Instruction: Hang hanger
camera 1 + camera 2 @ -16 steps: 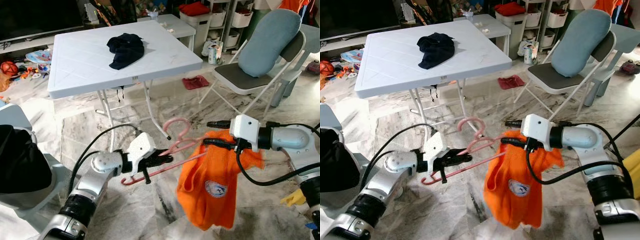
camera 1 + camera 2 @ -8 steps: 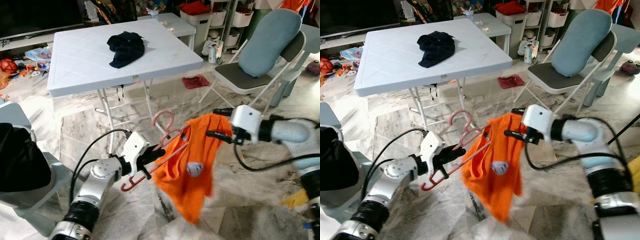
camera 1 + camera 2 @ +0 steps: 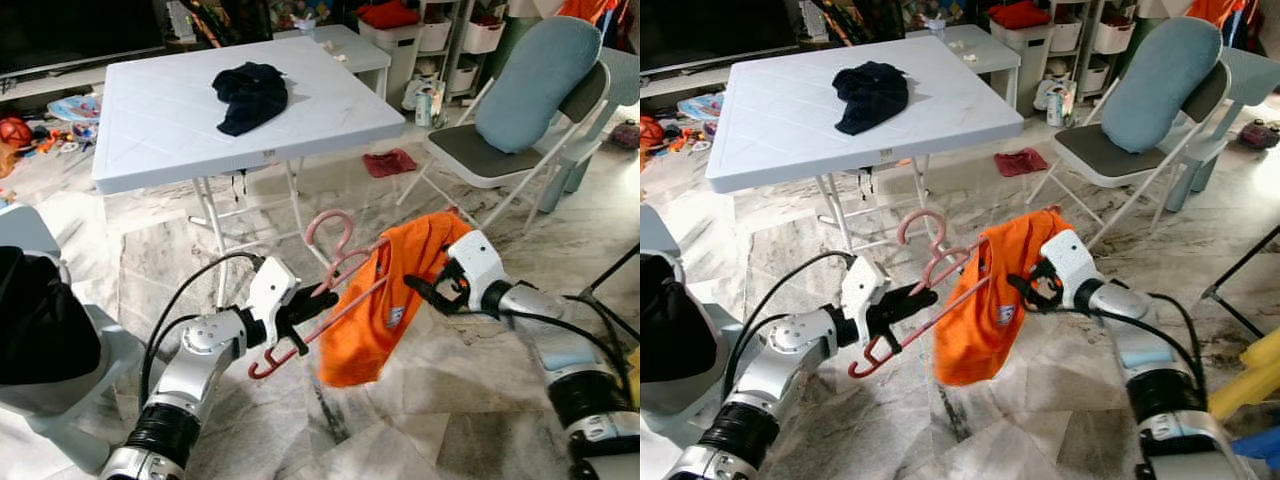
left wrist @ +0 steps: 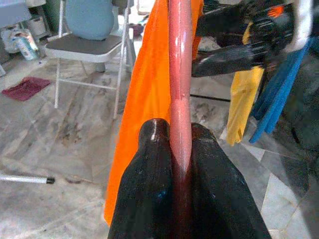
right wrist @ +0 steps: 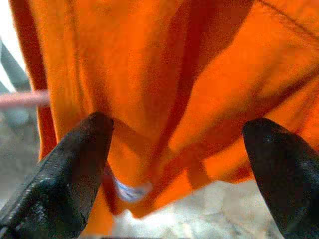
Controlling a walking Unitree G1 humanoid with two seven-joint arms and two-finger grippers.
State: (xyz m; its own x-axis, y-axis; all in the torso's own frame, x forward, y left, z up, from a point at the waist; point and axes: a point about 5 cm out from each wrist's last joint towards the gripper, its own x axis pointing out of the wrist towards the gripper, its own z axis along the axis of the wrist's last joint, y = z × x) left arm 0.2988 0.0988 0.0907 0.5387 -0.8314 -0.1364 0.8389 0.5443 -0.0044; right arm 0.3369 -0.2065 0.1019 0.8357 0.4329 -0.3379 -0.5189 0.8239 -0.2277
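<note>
I see one pink plastic hanger (image 3: 330, 290), draped with one orange shirt (image 3: 385, 300). My left gripper (image 3: 300, 312) clamps its bar; my right gripper (image 3: 425, 292) gapes beside the cloth.

Left arm reached forward and low, left gripper (image 3: 312, 308) clamped tight, right arm bent inward, right gripper (image 3: 418, 290) fingers spread wide.

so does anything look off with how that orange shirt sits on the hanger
Yes. The orange shirt is bunched toward one end of the pink hanger, drooping in a lopsided clump, not spread across it. The left pincer is clamped on the hanger's bar, which is tilted; the right pincer is open beside the cloth.
</note>
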